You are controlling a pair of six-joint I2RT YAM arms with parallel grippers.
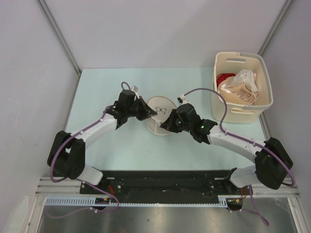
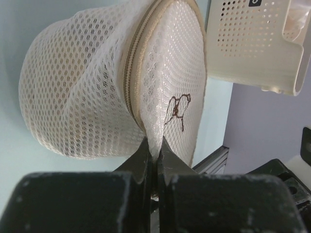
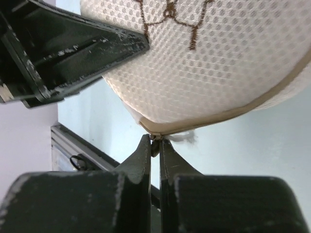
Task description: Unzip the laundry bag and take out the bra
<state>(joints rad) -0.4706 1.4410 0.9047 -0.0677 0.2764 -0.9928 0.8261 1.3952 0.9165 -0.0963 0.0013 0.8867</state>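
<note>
My right gripper (image 3: 155, 143) is pinched tight on what looks like the zip pull (image 3: 154, 139) at the laundry bag's (image 3: 218, 73) rim. My left gripper (image 2: 154, 151) clamps the mesh edge opposite, bracing it. I should draw the pull along the zip's (image 2: 132, 77) curve, not away from it. The bra stays unseen. There is room on the near table (image 1: 121, 145); the plastic basket (image 1: 228, 110) stands at the back on my right.

A pale mint counter (image 1: 146, 150) is sitting inside a booth of plain grey-white panels (image 1: 165, 29), which are closing it in behind and on both sides. Slim metal struts (image 1: 58, 34) are running up the corners (the light is falling soft and even). A slotted rail (image 1: 160, 200) is lining the near edge.
</note>
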